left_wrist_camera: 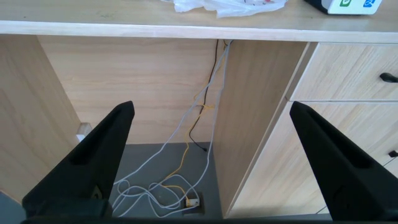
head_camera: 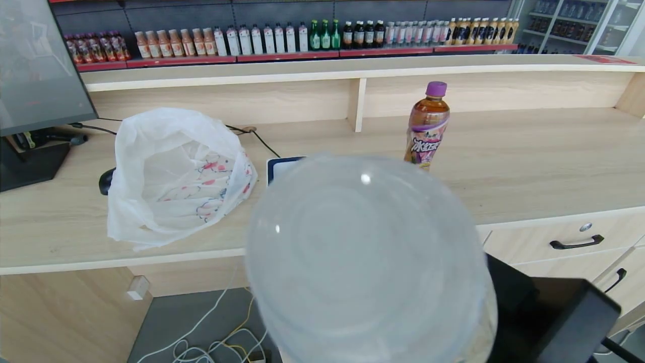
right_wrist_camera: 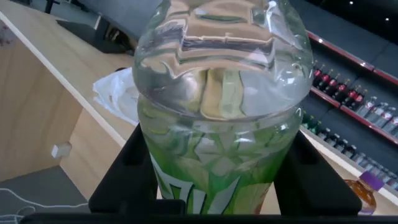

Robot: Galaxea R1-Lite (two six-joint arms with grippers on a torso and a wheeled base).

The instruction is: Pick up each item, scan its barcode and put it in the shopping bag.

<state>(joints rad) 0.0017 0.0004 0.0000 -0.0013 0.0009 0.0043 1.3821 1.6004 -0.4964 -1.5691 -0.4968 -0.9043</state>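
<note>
While the right gripper [right_wrist_camera: 217,186] clamps the clear green-labelled bottle [head_camera: 370,262] base-up, the scanner [head_camera: 281,167] lies just beyond it, shopping bag [head_camera: 171,176] further left; left gripper [left_wrist_camera: 211,155] hangs spread.

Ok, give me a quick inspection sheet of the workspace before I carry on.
Surface: wooden counter.
Job's things: shopping bag open on the counter's left; clear bottle, green label, held up near the head camera; purple-capped bottle upright on the counter.
Clutter: monitor at far left; flat device partly hidden behind the clear bottle.
Hands: left hand open, about counter level; right hand shut on the clear bottle.
Cables: black cable behind the shopping bag; loose cables on the floor under the counter.
Surroundings: shelf of bottles behind; drawers at right.
</note>
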